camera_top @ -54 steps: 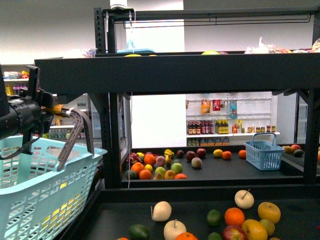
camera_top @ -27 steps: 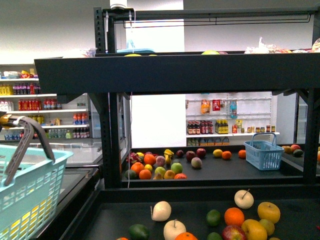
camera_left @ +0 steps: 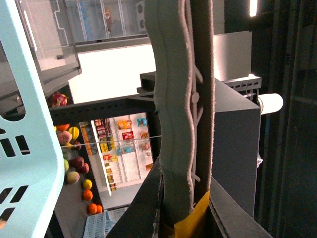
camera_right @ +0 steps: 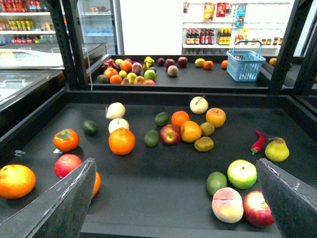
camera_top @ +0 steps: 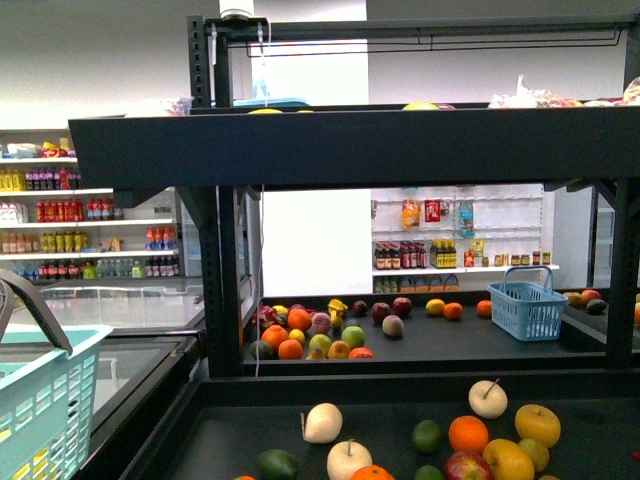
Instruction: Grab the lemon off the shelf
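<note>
My right gripper (camera_right: 176,163) stands with its fingers (camera_right: 69,203) spread wide apart and nothing between them, hanging over the lower tray of the shelf (camera_right: 148,96). Only the inner faces of the two fingers show, and both run off the frame.

What I take for the lemon (camera_right: 203,144) is a dull yellow fruit lying on the tray beyond the fingertips, roughly in line with the gap between them. It sits just beside a second yellowish fruit (camera_right: 206,128) and an orange (camera_right: 190,131). I cannot tell for sure which of the two yellowish ones is the lemon. A small yellow fruit (camera_right: 199,62) on the far tier, well beyond the gripper, could also be one.

My left gripper (camera_left: 183,218) is clamped on the grey handle (camera_left: 173,124) of the light teal basket (camera_left: 29,148). The handle fills the space between the dark fingers (camera_left: 233,213) and rises out past them. It hides most of what lies ahead, and the basket wall to one side of the gripper is cut off by the frame.

In the front view neither arm shows. Only a corner of the teal basket and a bit of its handle come in at the lower left edge, and the nearest fruit on the tray is cropped at the bottom.
</note>
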